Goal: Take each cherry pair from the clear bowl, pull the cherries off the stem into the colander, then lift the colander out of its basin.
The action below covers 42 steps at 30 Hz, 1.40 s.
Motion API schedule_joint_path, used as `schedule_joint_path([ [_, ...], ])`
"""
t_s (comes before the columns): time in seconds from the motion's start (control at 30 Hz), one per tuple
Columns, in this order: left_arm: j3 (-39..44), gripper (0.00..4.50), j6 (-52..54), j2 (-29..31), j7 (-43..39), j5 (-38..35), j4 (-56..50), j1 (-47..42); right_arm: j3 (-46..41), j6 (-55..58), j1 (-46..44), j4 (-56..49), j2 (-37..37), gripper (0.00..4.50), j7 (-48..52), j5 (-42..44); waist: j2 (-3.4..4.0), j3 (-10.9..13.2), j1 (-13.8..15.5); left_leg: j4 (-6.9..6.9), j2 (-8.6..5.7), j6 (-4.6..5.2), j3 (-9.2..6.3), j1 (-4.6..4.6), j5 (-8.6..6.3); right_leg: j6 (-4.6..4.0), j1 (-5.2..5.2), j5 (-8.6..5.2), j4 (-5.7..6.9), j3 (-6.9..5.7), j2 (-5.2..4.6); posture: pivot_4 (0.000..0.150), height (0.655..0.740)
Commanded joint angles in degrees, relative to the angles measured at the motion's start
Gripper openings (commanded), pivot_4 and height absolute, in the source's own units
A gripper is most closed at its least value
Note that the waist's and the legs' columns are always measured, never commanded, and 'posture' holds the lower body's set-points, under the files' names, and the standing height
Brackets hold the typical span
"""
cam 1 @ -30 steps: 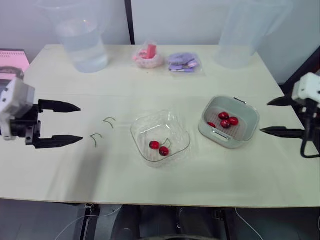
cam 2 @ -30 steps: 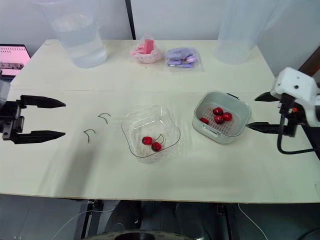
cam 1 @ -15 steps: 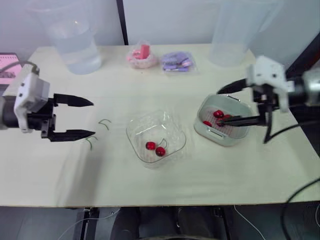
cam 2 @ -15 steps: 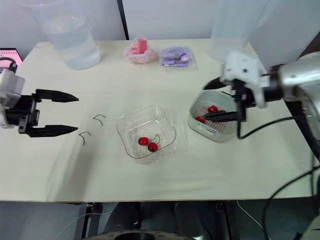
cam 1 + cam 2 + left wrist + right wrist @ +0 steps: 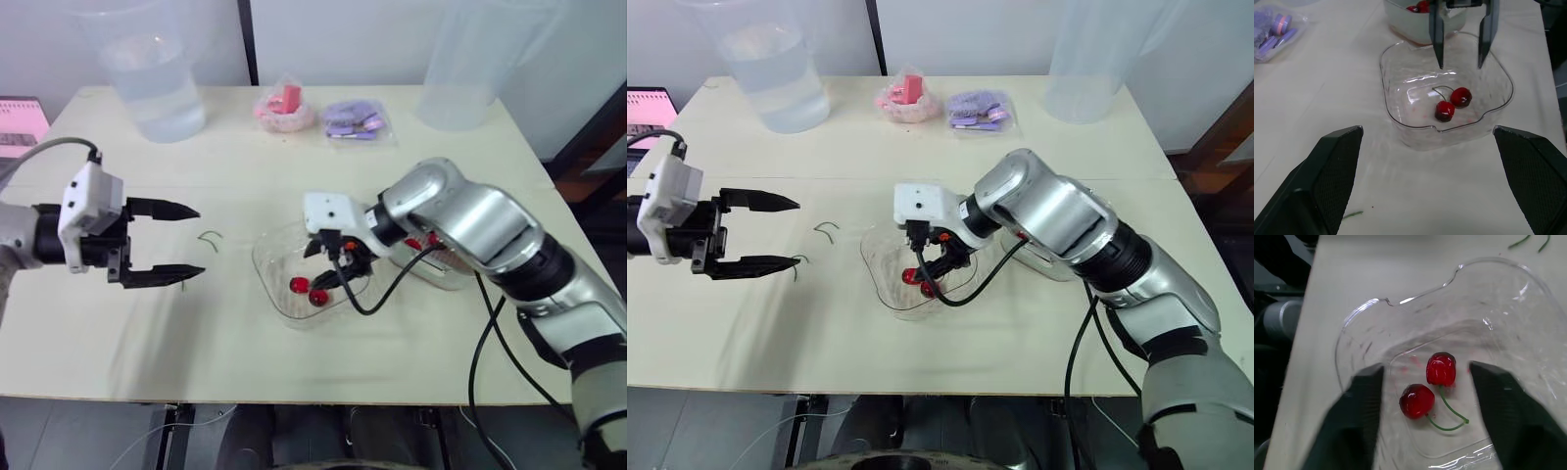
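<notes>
Broadly, the pale worktop (image 5: pixel 294 362) carries everything. The right arm (image 5: pixel 470 220) reaches across it from the right, and its jaws hang open over the clear bowl (image 5: pixel 279 284). In the right wrist view one finger stands on each side of the last cherry pair (image 5: pixel 1430 384), and in the left wrist view the fingertips (image 5: pixel 1439 58) are above the fruit and clear of it. The left arm (image 5: pixel 88 220) is held over the left part of the worktop, well apart from the bowl. Its jaws are spread wide and hold nothing.

At the far edge stand a clear jug with water (image 5: pixel 157 78) on the left and an empty clear container (image 5: pixel 470 69) on the right. Between them lie a pink packet (image 5: pixel 286 106) and a purple packet (image 5: pixel 350 119).

The grey basin (image 5: pixel 1400 24), with the colander seated in it, sits just to the right of the bowl and is largely hidden behind the right arm. Loose cherries (image 5: pixel 1418 6) lie inside the colander.

The clear bowl stands near the middle of the worktop. The cherry pair lies on its floor, the two red fruits close together and joined by a curved green stem.

Two bare stems lie on the worktop left of the bowl. One stem (image 5: pixel 828 227) lies between the bowl and the left jaws, and the other stem (image 5: pixel 795 264) is just by the tip of the nearer left finger.
</notes>
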Motion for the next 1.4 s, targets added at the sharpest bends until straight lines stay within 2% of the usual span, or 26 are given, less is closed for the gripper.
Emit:
schedule_joint_path([
  [0.03,2.34,4.5,-0.6,-0.12,0.87,-0.73,-2.18,0.98,2.33,-0.16,-1.65,1.36,2.77,2.18,-2.81,-3.72,-0.01,0.0,-0.11,0.0,0.0,0.0,-0.01,0.03,0.0,-0.01,0.02,0.0,0.02,0.0,0.01,0.15,0.7367],
  [0.3,2.59,4.5,-0.46,-0.85,2.24,-0.88,-3.82,2.45,7.05,-0.58,-1.34,5.9,6.05,2.18,-5.22,-9.16,-0.01,-0.01,-0.11,0.0,0.0,0.0,-0.04,0.02,0.0,-0.02,0.0,0.01,0.05,-0.02,0.01,0.15,0.7367],
  [0.7,2.89,4.5,-0.84,-1.51,3.32,-0.89,-4.34,3.82,7.97,5.04,0.09,6.49,8.99,2.18,-4.83,-7.97,-0.01,-0.01,-0.19,0.0,0.0,0.0,-0.11,0.03,0.0,-0.02,0.0,0.01,0.11,-0.07,0.03,0.15,0.7367],
  [1.2,3.61,4.5,-0.87,-2.03,4.27,-0.64,-5.13,5.02,11.86,-1.39,0.35,13.23,11.96,2.18,-5.31,-12.73,-0.02,-0.01,-0.18,0.0,0.0,-0.01,-0.12,0.02,0.0,-0.02,0.0,0.01,0.1,-0.09,0.03,0.15,0.7367],
  [1.27,3.41,4.5,-0.94,-2.26,4.61,-0.48,-5.3,5.04,12.67,-3.98,-0.31,13.89,12.13,1.64,-4.73,-14.04,-0.01,-0.01,-0.18,0.0,0.0,-0.01,-0.13,0.02,0.0,-0.02,0.0,0.01,0.11,-0.1,0.04,0.15,0.7367],
  [1.37,3.16,4.5,-0.89,-2.61,5.27,-0.43,-5.62,4.78,13.69,-8.42,-1.23,15.06,12.07,0.4,-3.35,-16.3,-0.01,-0.01,-0.2,0.0,0.0,-0.01,-0.13,0.02,0.0,-0.02,0.01,0.01,0.1,-0.1,0.03,0.15,0.7367],
  [1.4,3.11,4.5,-0.76,-2.72,5.5,-0.46,-5.83,4.71,14.12,-10.58,-1.52,15.4,11.87,0.19,-2.7,-17.29,-0.01,-0.01,-0.19,0.0,0.0,-0.01,-0.13,0.02,0.0,-0.02,0.01,0.01,0.1,-0.1,0.03,0.15,0.7367],
])
